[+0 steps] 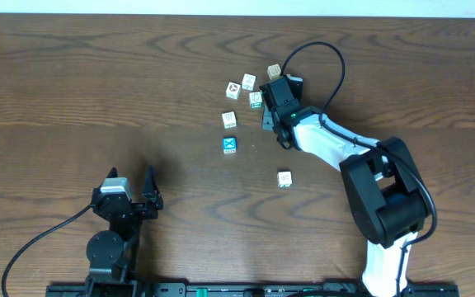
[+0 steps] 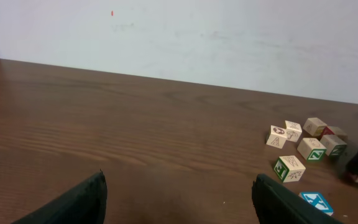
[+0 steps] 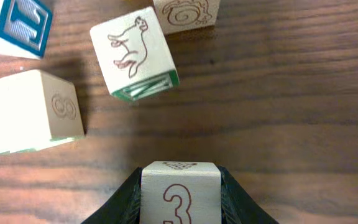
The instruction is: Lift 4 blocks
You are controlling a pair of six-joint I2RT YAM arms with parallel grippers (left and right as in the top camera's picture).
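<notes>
In the right wrist view my right gripper (image 3: 181,190) is shut on a white block (image 3: 181,194) with a red outlined "3"; both black fingers press its sides. Whether it is off the table I cannot tell. From overhead, the right gripper (image 1: 275,92) sits among the cluster and hides that block. A bright blue-faced block (image 1: 229,145) lies left of the arm, with a white block (image 1: 229,120) just behind it. My left gripper (image 1: 130,178) is open and holds nothing, far from the blocks at the front left. The left wrist view shows its fingers (image 2: 89,199) spread wide.
Ahead of the held block stand a horse-picture block (image 3: 135,53) with a green side, a pale block (image 3: 30,115) and a blue-framed block (image 3: 17,25). A lone block (image 1: 284,179) lies near the middle of the table. A white wall (image 2: 179,37) backs the table.
</notes>
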